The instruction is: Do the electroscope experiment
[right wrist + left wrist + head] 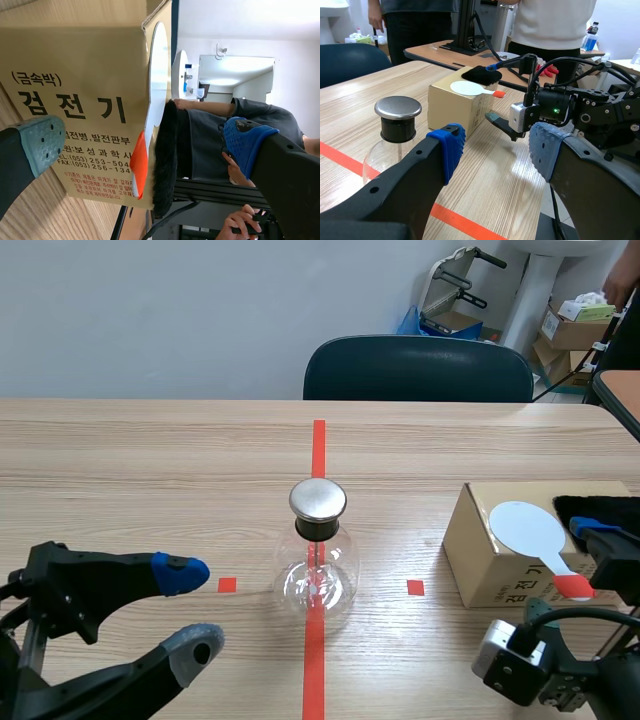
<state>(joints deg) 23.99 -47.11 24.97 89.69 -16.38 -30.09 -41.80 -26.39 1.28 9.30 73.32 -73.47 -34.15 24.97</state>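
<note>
Pale wood-grain table fills the scene, with a red tape line running down its middle. On that line, at the centre, stands the round clear glass electroscope flask. It is closed by a black stopper and a flat silvery metal cap. Well to its right sits a brown cardboard box printed with Korean lettering. On top of the box lies a flat white round paddle. Its orange-red handle reaches the box's near edge and seems to overhang it. A black furry cloth lies just beside the paddle.

Your left claw is raised at the near left, apart from the flask. Its two fingers are partly open with nothing between them. Your right claw is at the box, spread wide and holding nothing. Its blue-padded finger is above the fur and its grey-green one is down by the box's side. The box top, paddle and fur all lie within the opening.

By my judgement, neither rubbing tool has been picked up yet. With so much inside that opening, closing now would likely clamp the box itself instead of the paddle or fur alone. It could also drag the light box across the table. A nudge on the handle could flip the thin paddle off the box. The flask is round-bodied glass with a heavy-looking cap, so a bump from either claw could tip it.
</note>
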